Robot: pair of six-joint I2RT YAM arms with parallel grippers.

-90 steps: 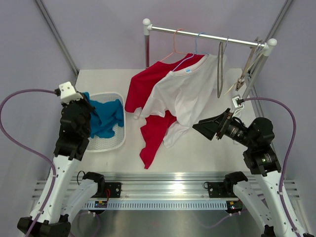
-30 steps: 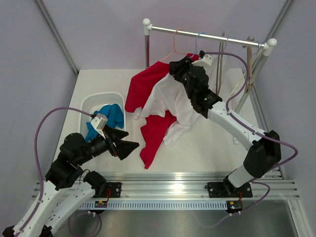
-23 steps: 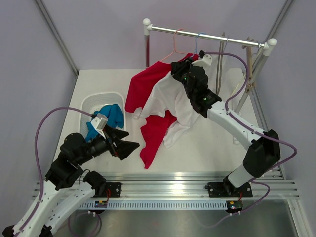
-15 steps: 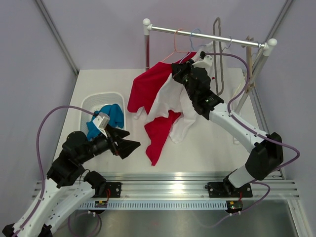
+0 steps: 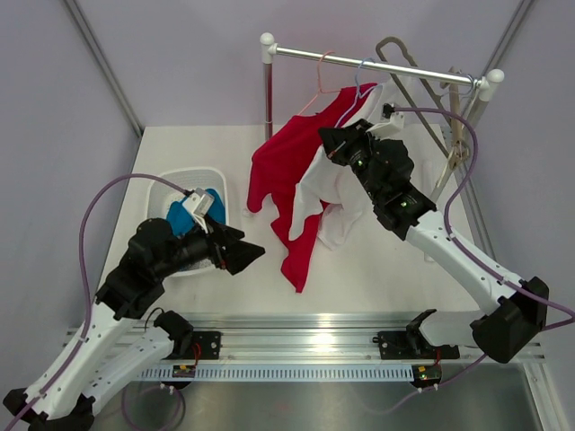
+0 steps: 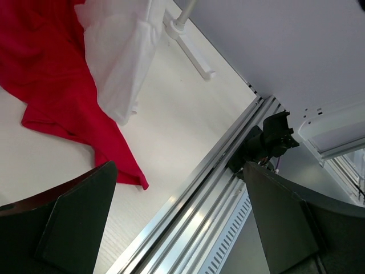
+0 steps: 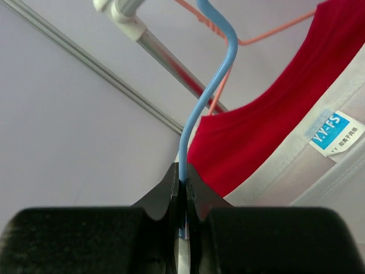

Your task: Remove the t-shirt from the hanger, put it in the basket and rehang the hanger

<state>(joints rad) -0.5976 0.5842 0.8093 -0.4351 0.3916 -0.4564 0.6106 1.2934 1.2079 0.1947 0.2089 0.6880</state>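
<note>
A white t-shirt [image 5: 334,184] hangs on a blue hanger [image 5: 359,76] from the metal rail [image 5: 404,69]. Beside it, a red t-shirt [image 5: 278,171] hangs on an orange hanger [image 5: 319,85]. My right gripper [image 5: 334,146] is shut on the blue hanger's neck [image 7: 208,97], just above the white t-shirt's collar [image 7: 336,171]; its jaws [image 7: 182,182] pinch the blue wire. The red t-shirt [image 7: 274,131] lies behind the collar. My left gripper [image 5: 250,256] stands open and empty, high above the table, left of the red t-shirt, with its fingers wide apart [image 6: 179,168].
A white basket [image 5: 175,180] with blue cloth [image 5: 193,211] sits at the left, behind my left arm. A grey empty hanger [image 5: 409,58] and wooden clip hangers [image 5: 458,135] hang at the rail's right end. The rail's post [image 5: 267,85] stands on the table, and an aluminium track [image 6: 211,200] runs along the near edge.
My right gripper has shut on the blue hanger and drawn it right and toward me. Both shirts swung along and bunched narrower. The grey hanger swung upward. My left arm came down toward the red hem.
</note>
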